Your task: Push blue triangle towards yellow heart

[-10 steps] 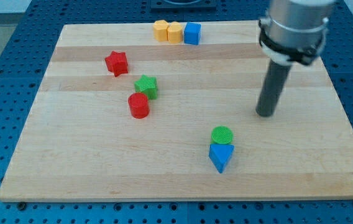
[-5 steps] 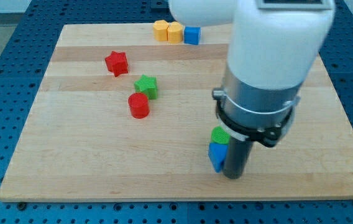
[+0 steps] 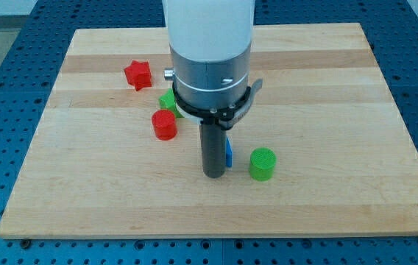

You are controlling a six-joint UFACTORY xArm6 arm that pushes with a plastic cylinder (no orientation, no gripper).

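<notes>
My tip [image 3: 213, 175] rests on the board at the view's lower middle. The blue triangle [image 3: 228, 152] is almost wholly hidden behind the rod; only a thin blue sliver shows at the rod's right side, touching it. The yellow heart does not show; the arm's wide body covers the top middle of the board.
A green cylinder [image 3: 262, 163] stands just right of my tip, apart from the blue sliver. A red cylinder [image 3: 164, 124] lies left of the rod. A green star [image 3: 167, 101] is partly hidden by the arm. A red star [image 3: 138, 74] lies at the upper left.
The arm has swung left across the board. The blue triangle has moved up and left, away from the green cylinder. The arm now hides the yellow blocks and blue cube at the top.
</notes>
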